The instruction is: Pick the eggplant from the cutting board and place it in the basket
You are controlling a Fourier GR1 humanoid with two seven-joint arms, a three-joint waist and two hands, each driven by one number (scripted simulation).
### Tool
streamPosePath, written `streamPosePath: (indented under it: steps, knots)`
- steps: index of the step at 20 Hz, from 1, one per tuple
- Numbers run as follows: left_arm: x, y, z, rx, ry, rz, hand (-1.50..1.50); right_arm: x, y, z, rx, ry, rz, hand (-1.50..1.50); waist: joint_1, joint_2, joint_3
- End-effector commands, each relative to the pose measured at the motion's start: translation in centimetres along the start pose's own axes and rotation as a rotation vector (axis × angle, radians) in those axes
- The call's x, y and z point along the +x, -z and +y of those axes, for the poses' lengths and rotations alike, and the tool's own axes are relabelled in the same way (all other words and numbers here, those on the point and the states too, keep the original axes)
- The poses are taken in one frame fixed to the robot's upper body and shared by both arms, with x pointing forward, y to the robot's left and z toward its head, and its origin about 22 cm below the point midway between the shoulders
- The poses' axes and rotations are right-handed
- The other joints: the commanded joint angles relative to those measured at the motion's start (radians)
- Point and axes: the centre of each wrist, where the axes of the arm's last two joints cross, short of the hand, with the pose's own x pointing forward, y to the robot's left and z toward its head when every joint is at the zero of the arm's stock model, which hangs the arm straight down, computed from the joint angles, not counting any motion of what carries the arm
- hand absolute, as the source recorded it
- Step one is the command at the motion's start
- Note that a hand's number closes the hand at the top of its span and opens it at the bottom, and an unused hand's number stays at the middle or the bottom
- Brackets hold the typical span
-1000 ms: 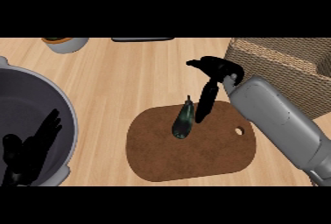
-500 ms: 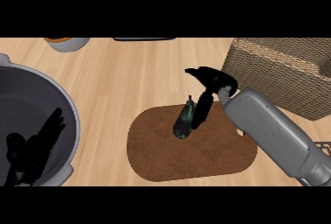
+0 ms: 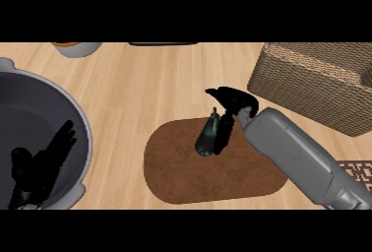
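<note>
A dark green-black eggplant (image 3: pixel 208 135) lies on the brown cutting board (image 3: pixel 218 172), near its far edge, stem end pointing away from me. My right hand (image 3: pixel 236 101) hovers at the eggplant's stem end. Its thumb juts left above the stem and its straight fingers (image 3: pixel 226 129) hang down along the eggplant's right side, not curled round it. The woven basket (image 3: pixel 320 81) stands at the far right, behind and right of that hand. My left hand (image 3: pixel 40 165) rests open at the lower left, fingers up, over the big pot.
A large grey pot (image 3: pixel 51 113) fills the left side. A small bowl (image 3: pixel 76 48) and a dark flat object (image 3: pixel 163 44) sit at the far edge. A patterned mat (image 3: pixel 357 170) shows at the right edge. Bare wooden counter lies between pot, board and basket.
My right hand has moved left and down, from beside the eggplant to right against its stem end. The eggplant still lies on the board. The left hand has stayed still.
</note>
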Motion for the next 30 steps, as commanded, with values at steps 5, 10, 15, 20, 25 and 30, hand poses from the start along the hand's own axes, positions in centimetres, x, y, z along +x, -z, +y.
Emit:
streamPosePath:
  steps: [5,10,15,20,25,30]
  knots:
    - [-4.6,-1.0,-3.4,-0.066,-0.074,0.22,0.0,0.3,1.0,2.1,0.033,-0.015,0.032,-1.5,0.002,0.014,-0.033]
    - [-5.6,-0.8,-1.6,-0.043,-0.075,0.225,0.0,-0.2,1.6,3.6,0.028,-0.005,0.018,-1.5,0.0,0.015,-0.033]
    - [-5.7,-1.4,-2.1,-0.058,-0.069,0.239,0.0,-1.7,1.6,2.6,0.031,0.002,0.017,-1.5,-0.005,0.013,-0.033]
    - [-4.8,-0.7,-1.5,-0.053,-0.082,0.228,0.0,-1.2,1.8,4.2,0.008,-0.087,-0.035,1.5,-0.001,0.014,-0.033]
    - [-4.7,0.2,-1.9,-0.056,-0.071,0.216,0.0,-2.1,2.9,3.8,-0.041,-0.165,-0.018,1.5,0.006,0.024,-0.033]
    - [-4.9,-0.4,-1.7,-0.059,-0.063,0.215,0.0,1.2,3.2,4.0,-0.17,-0.13,0.094,1.5,0.018,0.021,-0.034]
